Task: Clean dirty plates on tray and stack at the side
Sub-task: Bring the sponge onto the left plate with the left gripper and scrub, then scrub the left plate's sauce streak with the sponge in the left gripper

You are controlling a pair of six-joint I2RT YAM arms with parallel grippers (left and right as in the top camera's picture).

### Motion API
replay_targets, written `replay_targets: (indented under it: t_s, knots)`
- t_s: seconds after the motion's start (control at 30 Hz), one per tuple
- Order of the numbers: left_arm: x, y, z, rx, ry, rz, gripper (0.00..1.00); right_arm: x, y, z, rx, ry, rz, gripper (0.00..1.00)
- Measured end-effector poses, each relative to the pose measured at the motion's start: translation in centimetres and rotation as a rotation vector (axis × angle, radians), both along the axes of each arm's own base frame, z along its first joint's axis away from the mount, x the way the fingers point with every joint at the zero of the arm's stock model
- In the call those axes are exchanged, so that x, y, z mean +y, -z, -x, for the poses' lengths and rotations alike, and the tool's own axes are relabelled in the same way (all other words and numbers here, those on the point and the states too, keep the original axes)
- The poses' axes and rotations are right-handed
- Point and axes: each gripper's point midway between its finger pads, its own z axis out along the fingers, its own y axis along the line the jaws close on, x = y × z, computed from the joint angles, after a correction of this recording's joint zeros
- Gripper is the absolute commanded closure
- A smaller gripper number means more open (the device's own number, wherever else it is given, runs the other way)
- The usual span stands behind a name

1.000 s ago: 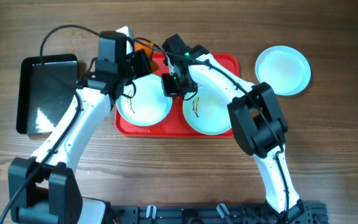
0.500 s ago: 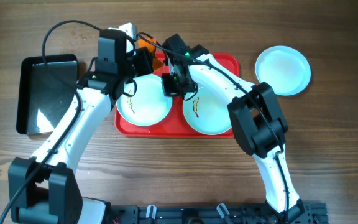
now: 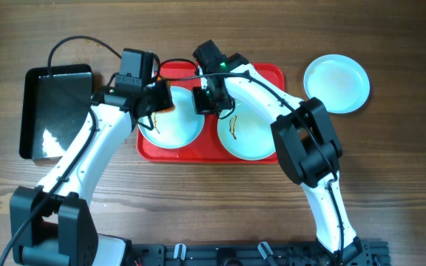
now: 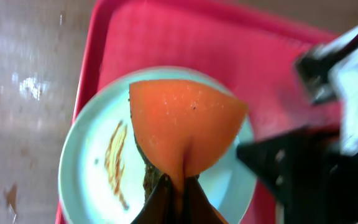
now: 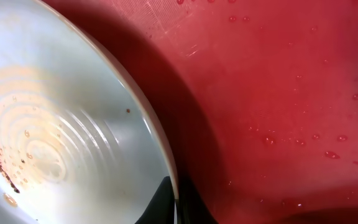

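Observation:
On the red tray (image 3: pixel 266 72) lie two pale plates, each with dark and yellowish smears. My left gripper (image 4: pixel 173 186) is shut on an orange sponge (image 4: pixel 185 121) and hangs over the left plate (image 3: pixel 170 127), whose smear (image 4: pixel 114 158) shows beside the sponge. At that plate's right edge, my right gripper (image 5: pixel 176 194) is shut on the rim, with the plate (image 5: pixel 61 124) to its left and bare wet tray (image 5: pixel 272 93) to its right. The right plate (image 3: pixel 248 133) sits free on the tray. A third, clean-looking plate (image 3: pixel 336 83) rests on the table right of the tray.
A glossy black tray (image 3: pixel 56 107) lies on the wooden table left of the red tray. The left arm's cable (image 3: pixel 80 37) loops over the table's far left. Both arms cross above the tray's far half.
My left gripper has carried the orange sponge from the tray's far left corner toward me, over the left plate. The right gripper has stayed on the rim.

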Motion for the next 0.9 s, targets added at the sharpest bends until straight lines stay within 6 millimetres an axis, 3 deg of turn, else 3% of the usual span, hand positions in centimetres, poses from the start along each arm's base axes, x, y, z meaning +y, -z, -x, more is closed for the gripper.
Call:
replay_targets:
  t_s: [0.13, 0.6, 0.9]
  knots:
    - [-0.2, 0.9, 1.9, 0.082, 0.015, -0.009, 0.96, 0.0, 0.0, -0.1, -0.002, 0.0, -0.001, 0.96]
    - [0.2, 5.6, 5.4, 0.228, 0.027, -0.049, 0.96, 0.0, 0.0, -0.1, -0.002, 0.002, -0.001, 0.96]
    - [0.0, 5.7, 4.9, 0.209, 0.026, -0.044, 0.96, 0.0, 0.0, -0.1, 0.003, 0.015, -0.002, 0.96]
